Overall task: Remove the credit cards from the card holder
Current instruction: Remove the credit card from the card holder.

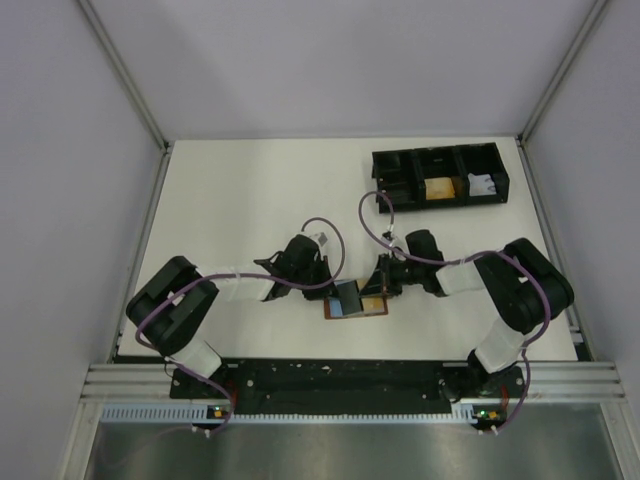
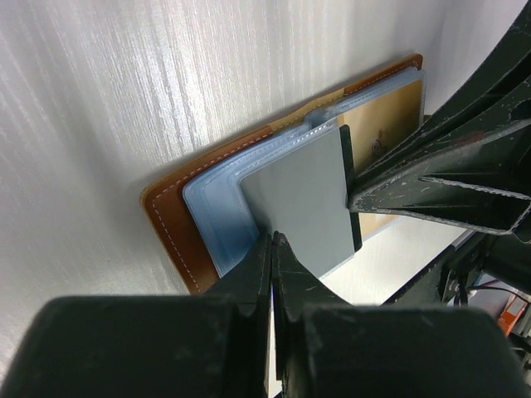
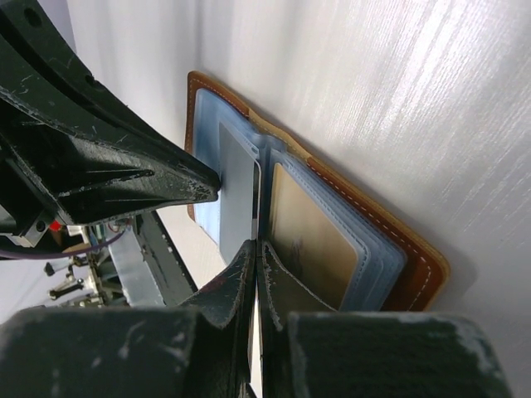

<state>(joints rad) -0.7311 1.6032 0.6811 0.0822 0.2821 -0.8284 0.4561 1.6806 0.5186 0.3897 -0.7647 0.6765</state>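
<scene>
The card holder [image 1: 374, 305] lies open at 6 o'clock on the white surface [image 1: 230, 200], between the arms; it is stitched brown leather lined with cloudy blue plastic sleeves [image 2: 211, 207]; a stiff matte grey card [image 2: 299, 199] stands partly out; the right end effector is closed at its edge; the left end effector is closed beside it, its hold unclear; draw straight along the sleeve, since smooth plastic probably slips.

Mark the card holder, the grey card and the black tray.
card holder [image 2: 166, 220]: left wrist view, brown stitched leather edge.
grey card [image 2: 299, 199]: left wrist view, middle of its face.
black tray [image 1: 436, 151]: top external view, far rim.
</scene>
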